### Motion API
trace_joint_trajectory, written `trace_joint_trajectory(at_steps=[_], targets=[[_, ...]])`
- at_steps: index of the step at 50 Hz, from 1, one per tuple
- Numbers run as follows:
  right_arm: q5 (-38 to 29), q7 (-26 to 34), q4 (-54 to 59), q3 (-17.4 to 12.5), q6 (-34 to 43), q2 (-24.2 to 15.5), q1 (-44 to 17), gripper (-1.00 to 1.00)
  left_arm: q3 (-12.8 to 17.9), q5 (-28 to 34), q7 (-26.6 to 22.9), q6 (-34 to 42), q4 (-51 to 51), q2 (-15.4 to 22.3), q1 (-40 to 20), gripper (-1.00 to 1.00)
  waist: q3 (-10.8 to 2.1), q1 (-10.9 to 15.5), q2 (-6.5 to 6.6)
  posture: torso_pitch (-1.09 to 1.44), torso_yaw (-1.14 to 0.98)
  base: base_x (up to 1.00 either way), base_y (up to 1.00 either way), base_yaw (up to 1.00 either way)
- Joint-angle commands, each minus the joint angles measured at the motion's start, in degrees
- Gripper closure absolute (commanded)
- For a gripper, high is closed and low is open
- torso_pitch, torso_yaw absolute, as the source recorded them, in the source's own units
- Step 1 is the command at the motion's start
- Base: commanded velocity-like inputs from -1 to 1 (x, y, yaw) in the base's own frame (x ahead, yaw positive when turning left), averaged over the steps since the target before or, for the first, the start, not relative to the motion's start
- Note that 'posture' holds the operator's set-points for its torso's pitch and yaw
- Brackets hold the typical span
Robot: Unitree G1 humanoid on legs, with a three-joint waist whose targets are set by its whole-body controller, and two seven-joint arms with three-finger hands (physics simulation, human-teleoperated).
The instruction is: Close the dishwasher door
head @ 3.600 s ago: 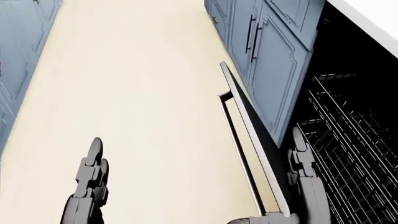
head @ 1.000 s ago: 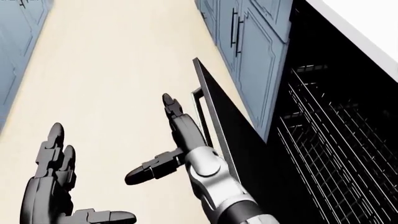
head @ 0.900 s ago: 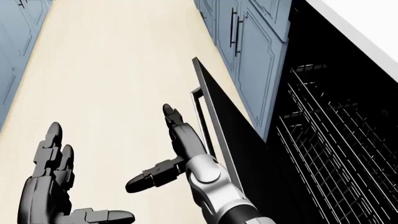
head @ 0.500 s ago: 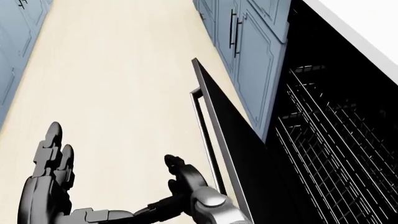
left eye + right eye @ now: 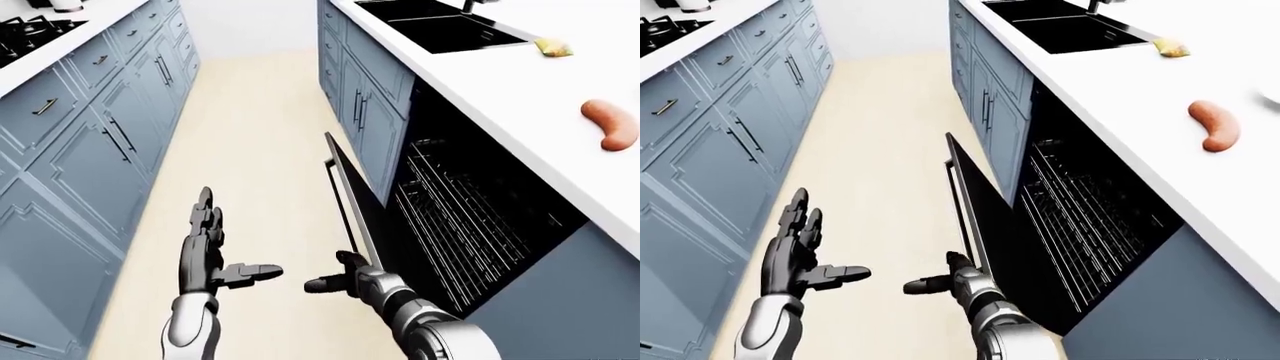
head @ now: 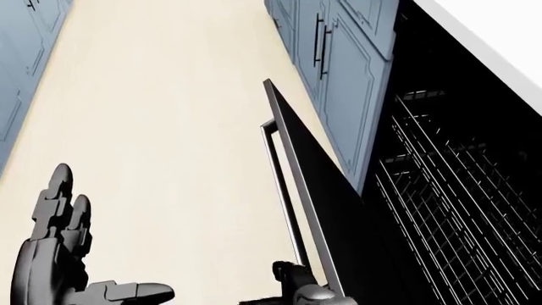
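The dishwasher door [image 5: 352, 196] is tilted half-open, top edge running up the view; both hands [image 5: 205, 251] [image 5: 345, 276] are held open.

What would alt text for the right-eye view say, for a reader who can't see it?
A half-open black dishwasher door stands out from blue-grey cabinets, wire racks showing inside. The robot's right hand sits open beside the door's outer face near its bar handle; the left hand hovers open over the cream floor.
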Motion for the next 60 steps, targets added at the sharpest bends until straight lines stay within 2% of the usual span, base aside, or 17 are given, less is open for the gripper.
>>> trace_joint_trajectory(at_steps=[1, 19, 37, 46, 60], targets=[[1.0, -0.6, -1.4, -0.1, -0.3, 0.0, -1.8, -1.00, 0.2, -0.3, -0.1, -1.5, -2.7, 0.3, -0.9, -1.00, -1.10, 0.1, 0.25, 0.00, 0.00, 0.00, 0.00, 0.00], [4.9, -1.1, -1.5, -2.0, 0.7, -5.9, -1.0, -1.00, 0.5, -0.4, -0.2, -1.2, -4.2, 0.0, -0.3, -1.00, -1.14, 0.2, -0.30, 0.00, 0.00, 0.00, 0.00, 0.00], [5.5, -1.4, -1.6, -2.0, -0.7, -9.7, 0.5, -1.00, -0.1, 0.0, -0.1, -1.3, -4.4, -0.2, 0.0, -1.00, -1.03, 0.4, -0.48, 0.00, 0.00, 0.00, 0.00, 0.00], [4.5, -6.1, -1.7, -1.1, -1.9, -11.8, 0.3, -1.00, -0.6, 0.4, 0.1, -1.9, -3.7, -0.3, 0.0, -1.00, -0.92, 0.6, -0.36, 0.00, 0.00, 0.00, 0.00, 0.00], [2.1, -11.8, -1.7, -0.3, -3.9, -12.5, 0.4, -1.00, -0.7, 0.6, 0.1, -2.0, -3.6, -0.3, 0.0, -1.00, -0.75, 1.2, -0.25, 0.00, 0.00, 0.00, 0.00, 0.00]])
